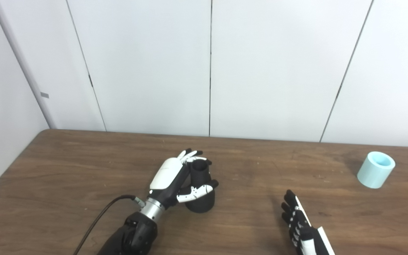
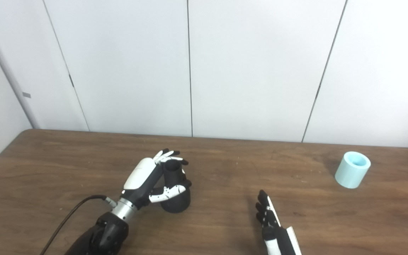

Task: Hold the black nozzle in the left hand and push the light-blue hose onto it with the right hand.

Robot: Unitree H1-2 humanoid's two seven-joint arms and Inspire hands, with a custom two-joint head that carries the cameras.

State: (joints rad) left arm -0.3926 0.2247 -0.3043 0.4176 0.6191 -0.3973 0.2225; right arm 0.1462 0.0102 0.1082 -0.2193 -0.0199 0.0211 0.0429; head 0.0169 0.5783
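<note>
The black nozzle (image 1: 200,186) stands upright on the wooden table, narrow neck up and wide base down. My left hand (image 1: 175,179) is wrapped around it, fingers behind the neck and thumb across the front of the base. The light-blue hose (image 1: 376,169) is a short pale-blue tube standing upright on the table at the far right, its open end facing up. My right hand (image 1: 298,221) hovers above the table near the front edge, fingers straight and apart, holding nothing, well short of the hose.
The wooden table (image 1: 83,170) ends at a white panelled wall behind. A black cable (image 1: 97,219) runs from my left wrist to the bottom edge.
</note>
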